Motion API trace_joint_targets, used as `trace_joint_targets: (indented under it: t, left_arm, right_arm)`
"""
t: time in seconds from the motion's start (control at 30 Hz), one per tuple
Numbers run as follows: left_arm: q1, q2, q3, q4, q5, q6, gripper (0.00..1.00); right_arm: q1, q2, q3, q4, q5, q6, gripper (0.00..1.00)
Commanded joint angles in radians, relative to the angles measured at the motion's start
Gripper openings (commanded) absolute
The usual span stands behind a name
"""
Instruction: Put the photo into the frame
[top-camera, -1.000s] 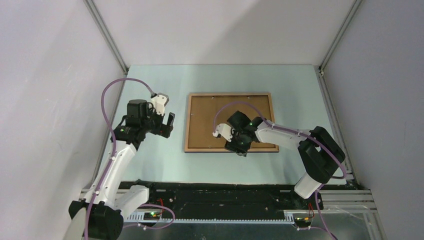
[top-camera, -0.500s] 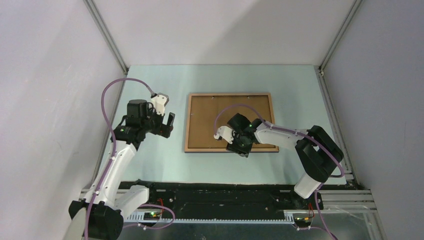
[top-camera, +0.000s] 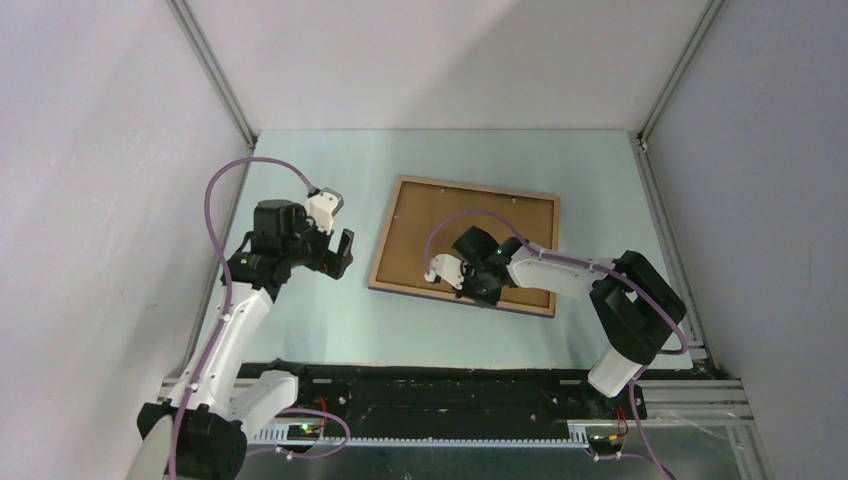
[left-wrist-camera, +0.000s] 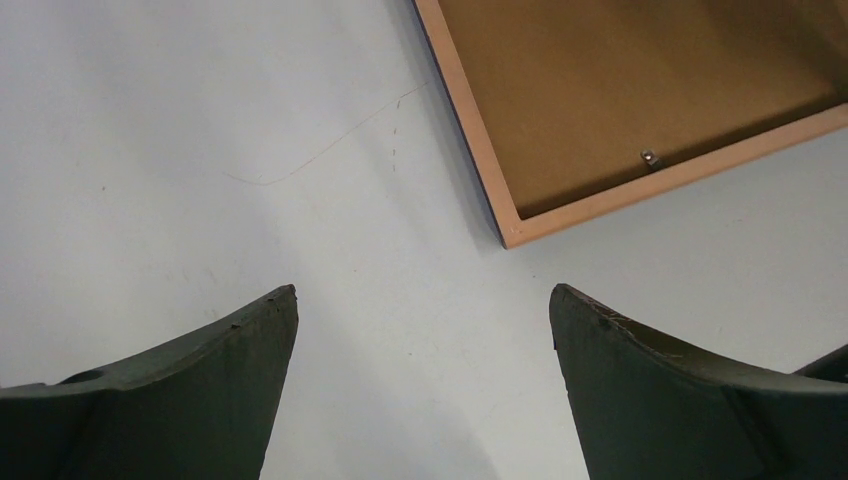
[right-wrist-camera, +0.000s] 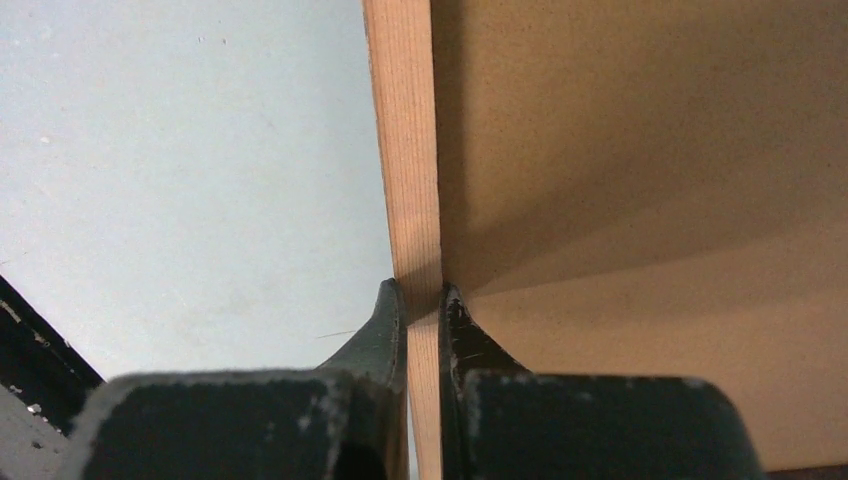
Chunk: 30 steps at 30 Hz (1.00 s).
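The frame (top-camera: 386, 233) lies wood-brown face up in the middle of the table, skewed, with a brown backing board (top-camera: 440, 215) inside its rails. My right gripper (top-camera: 479, 298) is shut on the frame's near rail (right-wrist-camera: 405, 150), one finger outside it and one on the board (right-wrist-camera: 640, 150) side. My left gripper (top-camera: 340, 252) hangs open and holds nothing over bare table left of the frame; its view shows a frame corner (left-wrist-camera: 512, 232) and the board (left-wrist-camera: 600, 80). The photo does not show in any view.
The pale table (top-camera: 300, 170) is walled in by grey panels at the left, back and right. A small metal tab (left-wrist-camera: 650, 156) sits on the inner edge of one rail. A black strip (top-camera: 450, 385) runs along the near edge by the arm bases.
My right gripper has shut on the frame's near rail. The frame has swung from square to skewed, its far right corner shifting toward the right wall. The left arm has hardly moved.
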Motion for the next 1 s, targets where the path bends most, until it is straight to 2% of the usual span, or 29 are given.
trace_joint_targets:
  t: [0.0, 0.23, 0.4, 0.63, 0.87, 0.97]
  left_arm:
    - [-0.006, -0.045, 0.020, 0.021, 0.085, 0.068, 1.00]
    - [-0.098, -0.132, 0.044, 0.021, 0.080, 0.152, 1.00]
    - [-0.247, -0.170, 0.062, 0.020, -0.053, 0.264, 1.00]
    - [-0.514, -0.098, 0.108, 0.020, -0.328, 0.405, 1.00]
    - [-0.713, -0.016, 0.080, 0.022, -0.370, 0.534, 1.00]
    - [-0.752, 0.044, 0.104, 0.029, -0.379, 0.549, 0.99]
  right_arm:
    - [-0.008, -0.035, 0.067, -0.089, -0.035, 0.031, 0.00]
    - [-0.025, -0.060, 0.191, -0.232, -0.101, -0.013, 0.00]
    - [-0.053, -0.057, 0.306, -0.343, -0.182, -0.024, 0.00]
    - [-0.092, -0.028, 0.452, -0.475, -0.268, -0.027, 0.00]
    - [-0.142, -0.001, 0.579, -0.581, -0.376, -0.011, 0.00]
    - [-0.154, 0.010, 0.631, -0.622, -0.425, -0.009, 0.00]
